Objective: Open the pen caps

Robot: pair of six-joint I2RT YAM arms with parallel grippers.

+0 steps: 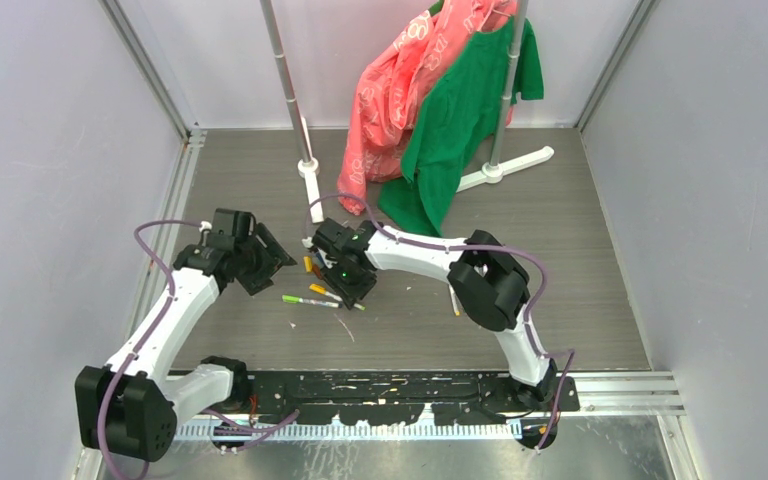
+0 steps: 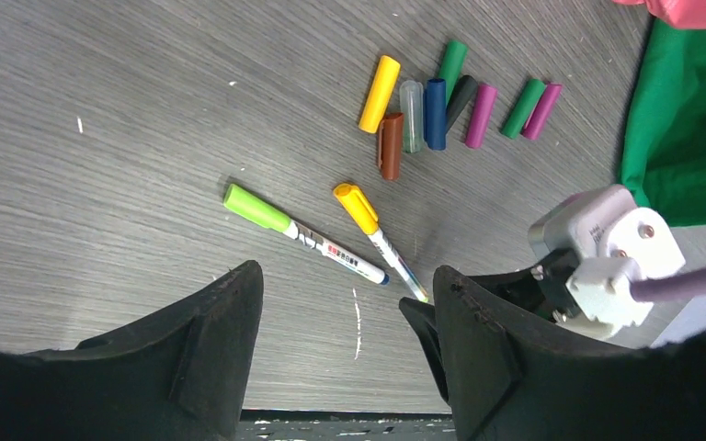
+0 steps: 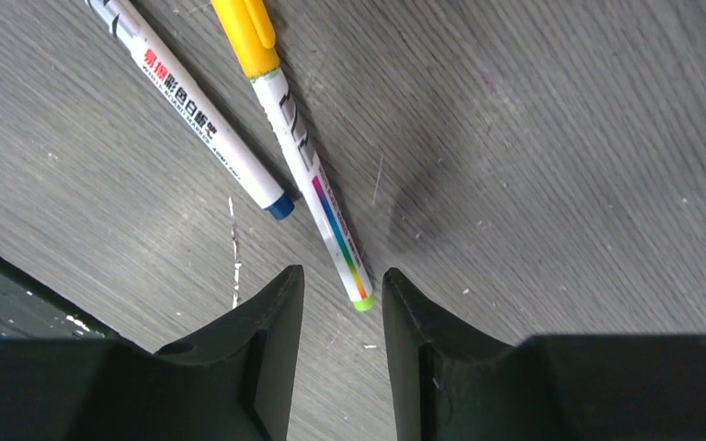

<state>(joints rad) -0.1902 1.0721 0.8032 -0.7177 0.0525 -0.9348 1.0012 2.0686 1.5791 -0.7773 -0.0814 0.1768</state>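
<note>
Yellow-capped pen (image 3: 299,156) tail between right gripper (image 3: 342,276) tips, nearer arm; axis toward 11 o'clock. Jaws narrowly parted, empty; left gripper (image 2: 347,271) wide, empty.

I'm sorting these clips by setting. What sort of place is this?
Most likely a robot test cell in a lab: plain panel walls box in a wood-grain table, the left arm and right arm are mounted at its near edge, and a clothes rack stands at the back.

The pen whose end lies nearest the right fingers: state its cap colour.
Yellow; the cap shows best in the right wrist view.
</note>
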